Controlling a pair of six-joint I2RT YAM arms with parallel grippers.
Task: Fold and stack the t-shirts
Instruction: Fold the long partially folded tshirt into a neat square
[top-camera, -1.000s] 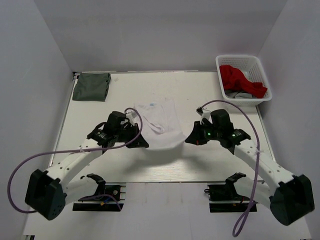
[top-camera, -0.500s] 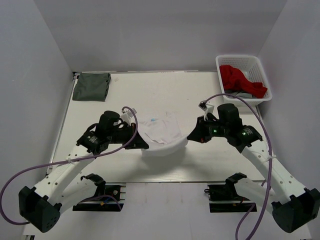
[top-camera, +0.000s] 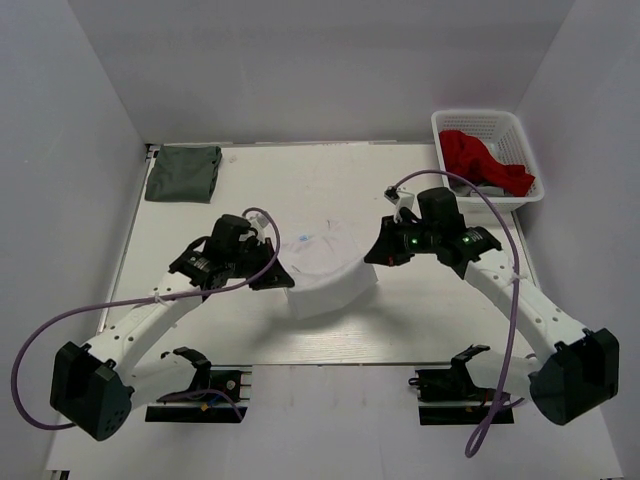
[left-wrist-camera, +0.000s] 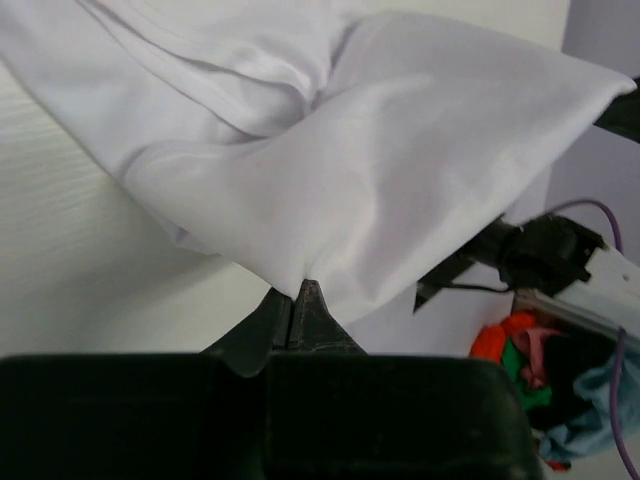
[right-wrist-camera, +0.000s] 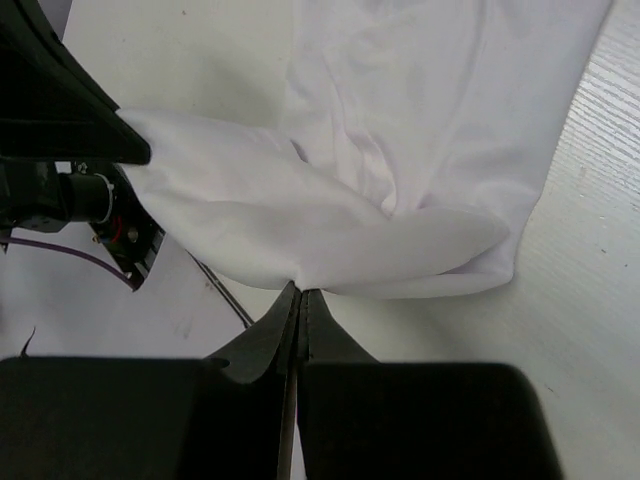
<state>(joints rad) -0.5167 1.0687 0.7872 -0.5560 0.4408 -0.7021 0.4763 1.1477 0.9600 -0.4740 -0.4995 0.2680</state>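
one white t-shirt (top-camera: 328, 272) held mid-table.
wrist views show left gripper (left-wrist-camera: 300, 298) and right gripper (right-wrist-camera: 301, 296) pinched tight on it; only the top view shows one green shirt (top-camera: 184, 172) at 10 o'clock, one basket (top-camera: 480, 114) at 2 o'clock.

Both arms bend inward toward each other, the left gripper (top-camera: 284, 283) and right gripper (top-camera: 373, 257) facing across a gap, each with jaws pinched tight on the white t-shirt (top-camera: 328, 282).

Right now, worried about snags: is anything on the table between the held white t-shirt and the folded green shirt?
Nothing visible lies between the white t-shirt and the green shirt; only the left arm hangs over that stretch.
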